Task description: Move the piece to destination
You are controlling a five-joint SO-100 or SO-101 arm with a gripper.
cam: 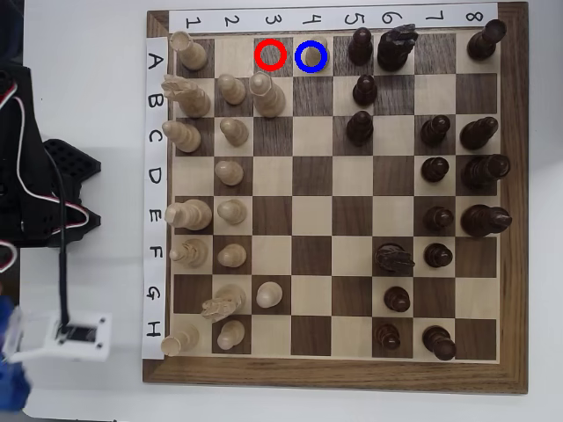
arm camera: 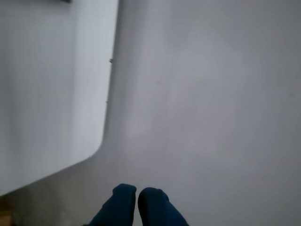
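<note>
So we've got the piece [cam: 311, 56] standing upright inside the destination [cam: 311, 42] ring, top row of the board [cam: 334, 374], long axis pointing straight up at the overhead camera. The tool [arm camera: 137, 197] is well off the board's left side, tips pressed together on nothing. The wrist view only shows bare desk [arm camera: 211, 94]; the board shows only from overhead.

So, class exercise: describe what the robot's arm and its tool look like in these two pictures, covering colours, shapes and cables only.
In the wrist view the tool shows two dark blue fingers with rounded tips. In the overhead view the arm is black and blocky, with red and white wires looping over it. A black cable runs down to a small white box, beside a blurred blue part.
</note>
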